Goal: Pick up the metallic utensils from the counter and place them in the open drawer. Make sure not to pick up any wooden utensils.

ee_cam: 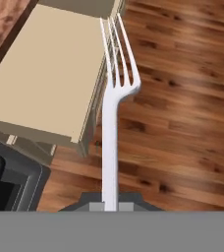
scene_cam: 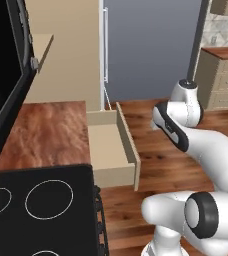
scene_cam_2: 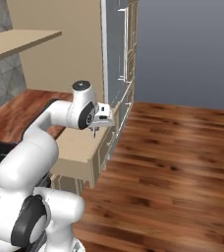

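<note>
My gripper (ee_cam: pixel 110 204) is shut on the handle of a thin white metal fork (ee_cam: pixel 110 123). Its tines reach out over the far right corner of the open drawer (ee_cam: pixel 45 74). The beige drawer (scene_cam: pixel 106 145) stands pulled out from the reddish-brown counter (scene_cam: pixel 46 132), and its floor is bare. In the right base view the gripper (scene_cam_2: pixel 97 124) hangs just above the drawer's (scene_cam_2: pixel 77 143) front edge, over the side nearest the floor. The knife and the wooden spoons are out of view.
A black cooktop (scene_cam: pixel 41 200) with ring burners adjoins the counter beside the drawer. A black panel (scene_cam: pixel 6 75) looms at the left. A grey fridge (scene_cam: pixel 151 45) stands behind the drawer. Wood floor (ee_cam: pixel 182 98) lies to the drawer's right.
</note>
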Tool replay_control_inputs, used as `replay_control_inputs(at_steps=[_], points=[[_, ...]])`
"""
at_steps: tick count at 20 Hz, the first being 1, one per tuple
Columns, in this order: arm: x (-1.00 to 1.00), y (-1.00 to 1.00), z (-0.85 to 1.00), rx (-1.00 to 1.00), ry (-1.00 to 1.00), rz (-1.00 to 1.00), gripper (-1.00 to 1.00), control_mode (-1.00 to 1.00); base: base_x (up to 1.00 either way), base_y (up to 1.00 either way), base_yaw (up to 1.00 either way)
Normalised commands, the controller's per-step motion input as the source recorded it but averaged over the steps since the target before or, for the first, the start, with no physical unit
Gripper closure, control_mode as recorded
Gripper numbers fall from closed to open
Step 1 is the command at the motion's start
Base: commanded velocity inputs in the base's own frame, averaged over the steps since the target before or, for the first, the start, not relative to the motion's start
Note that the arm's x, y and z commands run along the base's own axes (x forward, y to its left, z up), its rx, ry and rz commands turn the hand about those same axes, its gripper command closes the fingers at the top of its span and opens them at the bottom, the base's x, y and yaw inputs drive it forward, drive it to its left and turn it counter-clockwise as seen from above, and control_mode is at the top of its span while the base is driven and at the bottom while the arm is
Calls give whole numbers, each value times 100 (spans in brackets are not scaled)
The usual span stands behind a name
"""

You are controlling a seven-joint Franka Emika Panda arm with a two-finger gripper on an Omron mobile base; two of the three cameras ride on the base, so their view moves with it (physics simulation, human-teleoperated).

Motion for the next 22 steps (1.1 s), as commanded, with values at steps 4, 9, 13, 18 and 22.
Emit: replay_control_inputs(at_steps=[4,9,13,18,22], points=[[0,0,0,0,0,0,100,100,21,84,0],[-10,11,-32,-3,12,0,100,-100,-2,6,0],[15,100,-31,0,14,-3,100,-100,0,0,0],[48,93,-27,1,23,-9,100,-100,0,0,0],[92,35,-46,0,13,-12,100,-100,0,0,0]])
